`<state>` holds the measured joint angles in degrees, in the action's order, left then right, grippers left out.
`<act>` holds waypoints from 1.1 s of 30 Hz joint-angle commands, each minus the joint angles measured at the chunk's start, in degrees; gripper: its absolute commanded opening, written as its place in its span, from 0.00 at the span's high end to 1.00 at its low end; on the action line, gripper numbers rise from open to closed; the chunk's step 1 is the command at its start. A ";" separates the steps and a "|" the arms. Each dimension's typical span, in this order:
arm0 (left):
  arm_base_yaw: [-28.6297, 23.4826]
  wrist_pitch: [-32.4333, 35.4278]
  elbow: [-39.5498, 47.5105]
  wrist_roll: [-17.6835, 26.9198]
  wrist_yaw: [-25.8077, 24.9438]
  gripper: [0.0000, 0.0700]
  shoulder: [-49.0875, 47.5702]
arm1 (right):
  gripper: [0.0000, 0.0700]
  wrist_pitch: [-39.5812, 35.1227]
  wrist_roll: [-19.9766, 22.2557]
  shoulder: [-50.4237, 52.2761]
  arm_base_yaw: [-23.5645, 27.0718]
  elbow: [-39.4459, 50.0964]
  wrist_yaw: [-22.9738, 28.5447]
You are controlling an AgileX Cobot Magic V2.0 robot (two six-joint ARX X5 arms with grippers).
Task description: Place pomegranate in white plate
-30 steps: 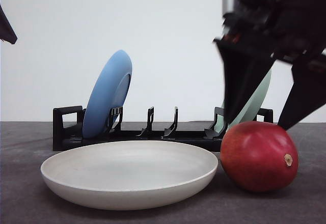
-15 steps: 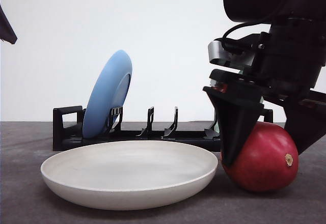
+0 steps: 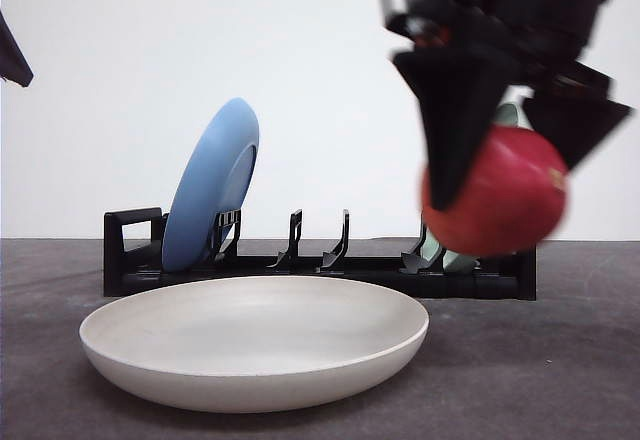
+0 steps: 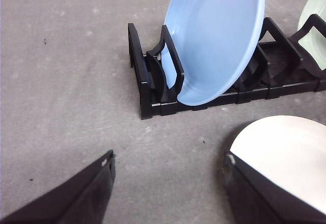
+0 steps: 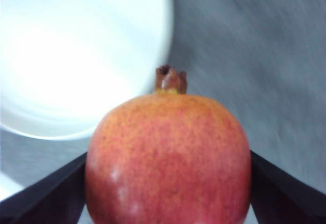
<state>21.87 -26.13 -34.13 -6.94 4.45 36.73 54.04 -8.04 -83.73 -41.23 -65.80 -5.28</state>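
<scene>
Front view: grey table (image 3: 560, 380), white wall (image 3: 330, 80).

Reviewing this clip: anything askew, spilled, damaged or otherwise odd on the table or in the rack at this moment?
Nothing stands out. The right gripper holds the pomegranate in the air, right of the white plate, which sits flat and empty. The blue plate leans in the black rack, as rack plates do. The fruit's skin looks intact.
</scene>
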 commanded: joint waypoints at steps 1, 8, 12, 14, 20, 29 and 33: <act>0.11 0.42 -0.33 -0.30 0.26 0.44 0.32 | 0.36 -0.98 1.62 -2.59 -1.47 -1.80 -1.27; 0.11 0.42 -0.33 -0.31 0.26 0.44 0.32 | 0.36 -6.95 1.23 -11.04 -6.31 -5.31 -4.16; 0.11 0.39 -0.33 -0.50 0.26 0.44 0.32 | 0.36 -9.63 1.27 -15.57 -7.87 -7.53 -4.15; 0.11 0.41 -0.33 -0.99 0.26 0.44 0.32 | 0.36 -11.87 1.25 -17.55 -8.38 -8.20 -4.14; 0.11 0.45 -0.33 -1.35 0.26 0.44 0.32 | 0.35 -16.31 1.27 -20.34 -8.51 -8.26 -4.12; 0.11 0.48 -0.31 -1.49 0.26 0.44 0.37 | 0.35 -17.95 1.29 -20.78 -8.51 -8.26 -4.07; 0.11 0.50 -0.31 -1.46 0.26 0.44 0.37 | 0.34 -18.06 1.29 -20.94 -8.51 -8.26 -4.14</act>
<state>21.87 -26.11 -34.13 -8.23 4.51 36.75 36.60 -7.29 -103.45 -49.09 -72.62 -9.22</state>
